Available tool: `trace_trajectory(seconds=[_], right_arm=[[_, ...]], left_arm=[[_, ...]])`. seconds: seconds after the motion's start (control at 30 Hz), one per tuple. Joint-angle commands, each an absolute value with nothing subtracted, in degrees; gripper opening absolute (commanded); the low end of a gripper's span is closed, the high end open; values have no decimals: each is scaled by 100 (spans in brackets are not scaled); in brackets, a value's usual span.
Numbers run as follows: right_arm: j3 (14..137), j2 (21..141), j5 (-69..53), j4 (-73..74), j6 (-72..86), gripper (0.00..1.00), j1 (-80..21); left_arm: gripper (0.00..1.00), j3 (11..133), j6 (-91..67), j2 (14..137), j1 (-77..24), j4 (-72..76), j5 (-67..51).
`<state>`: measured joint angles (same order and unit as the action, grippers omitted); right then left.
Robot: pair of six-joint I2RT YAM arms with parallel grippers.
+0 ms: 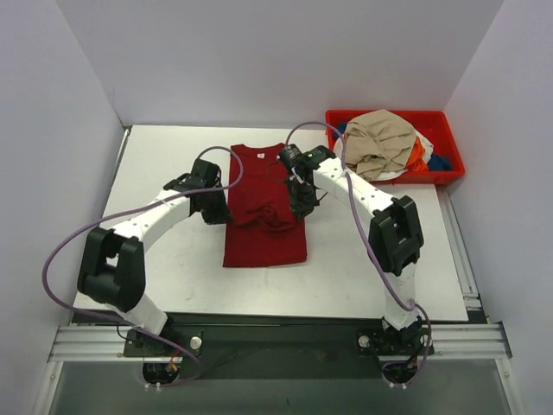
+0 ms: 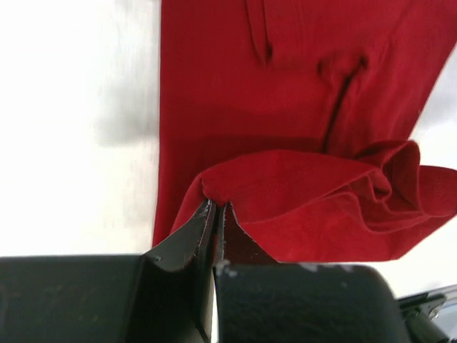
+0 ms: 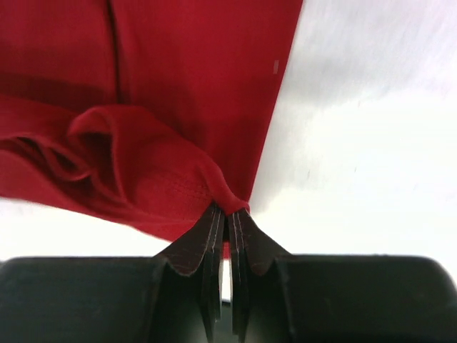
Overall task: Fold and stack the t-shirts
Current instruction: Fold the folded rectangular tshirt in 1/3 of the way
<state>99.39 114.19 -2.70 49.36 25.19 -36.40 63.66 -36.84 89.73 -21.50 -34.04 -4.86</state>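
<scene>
Left end effector [image 2: 214, 209] is squeezed tight on a bit of the dark red t-shirt [image 1: 266, 238], at the shirt's left edge. Its two fingers are pressed together, with the cloth caught between the tips. Right end effector [image 3: 228, 212] is squeezed tight on the same shirt in the same way, at its right edge. Between the two pinched spots the cloth is bunched up in a soft, wrinkly fold across the middle of the shirt. The rest of the shirt lies flat on the white counter [image 1: 337, 277], with the neck at the far end and the bottom hem near the arms. At the back right corner sits a red bin [image 1: 436, 121]. A tan t-shirt [image 1: 380, 143] is piled on top inside it, with bits of orange, white and blue cloth peeking out beneath.
</scene>
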Motion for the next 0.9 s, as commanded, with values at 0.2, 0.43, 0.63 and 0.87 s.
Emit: trace_trajectory(seconds=[0.2, 0.43, 0.63, 0.87], right_arm=[[11705, 12778, -237, 5168, 2065, 0, -3085], [11830, 13052, -378, 5168, 2066, 14, -2830], [11628, 12692, -299, 5159, 2057, 56, -2760], [10514, 11735, -413, 4940, 2162, 56, -2777]], left_arm=[[0, 7532, -3428, 10247, -1740, -2689, -853], [20, 7761, -3533, 10512, -1740, -2812, -642], [65, 7366, -3718, 9933, -1723, -2751, -150], [69, 6505, -3498, 9036, -1767, -2619, -465]])
